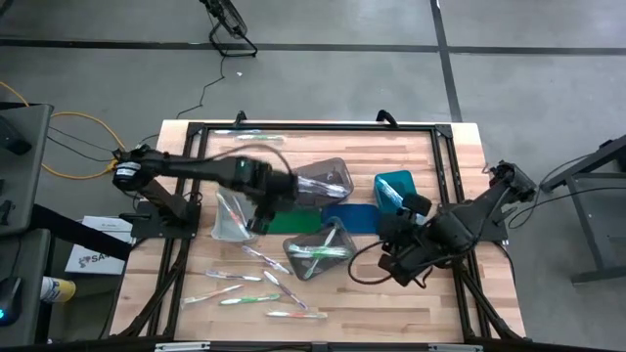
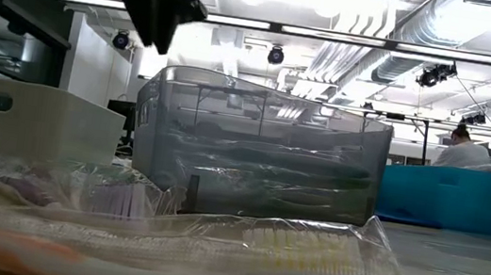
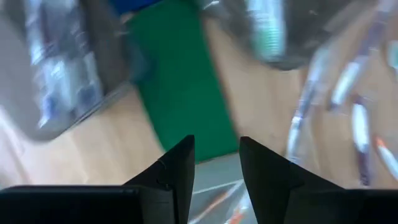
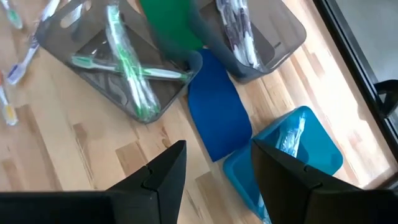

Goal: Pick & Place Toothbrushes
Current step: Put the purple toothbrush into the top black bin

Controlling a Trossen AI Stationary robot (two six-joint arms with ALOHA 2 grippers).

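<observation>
Toothbrushes [image 1: 245, 289] lie scattered over the near part of the wooden worktop [image 1: 440, 166], most in thin clear wrappers, while others already sit in the bins: green ones in the smoky bin [image 4: 118, 62], purple-tinted ones in a second grey bin [image 4: 249, 37], one or two in the teal bin [image 4: 292, 149]. Between the bins lie a green mat [image 1: 289, 221] and a blue mat [image 4: 217, 112]. Left hand [image 1: 262, 209] hangs over the clear bin [image 1: 232, 215] beside the green mat, its fingers slightly spread with nothing between them, though its wrist view is smeared, so this is probably rather than surely so. Right hand [image 1: 399, 256] waits near the teal bin, fingers parted and empty. Each brush looks light and stiff, its wrapper likely slick and crinkly; a pinch across mid-handle seems safest, since the ends may pivot or slide.
</observation>
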